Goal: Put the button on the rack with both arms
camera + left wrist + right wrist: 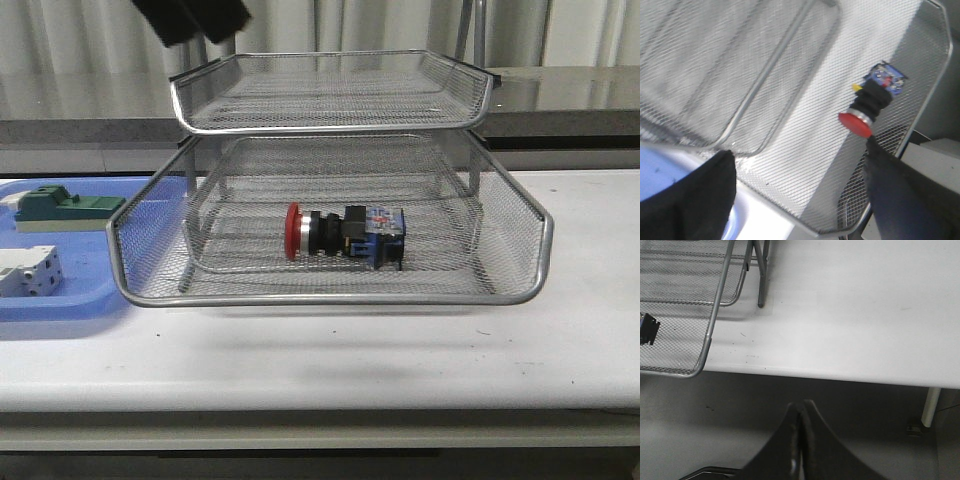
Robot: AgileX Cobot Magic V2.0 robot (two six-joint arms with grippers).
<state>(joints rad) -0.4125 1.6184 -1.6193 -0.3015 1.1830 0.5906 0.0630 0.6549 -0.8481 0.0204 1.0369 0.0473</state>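
Note:
The button (345, 235), with its red cap, black body and blue rear block, lies on its side in the pulled-out lower tray of the silver mesh rack (330, 300). In the left wrist view the button (870, 102) rests on the mesh of the rack (790, 125), and my left gripper (797, 150) hangs open above the tray, holding nothing. The left arm (195, 18) shows as a black shape above the rack's top tier. My right gripper (801, 407) is shut and empty, out past the table's front edge. Only a corner of the button (649, 329) shows in that view, inside the rack (715, 315).
A flat blue tray (60, 300) lies left of the rack, holding a green block (65, 207) and a white terminal block (28, 272). The white table (850, 315) stretches to the right of the rack. A rack leg (761, 275) stands on it.

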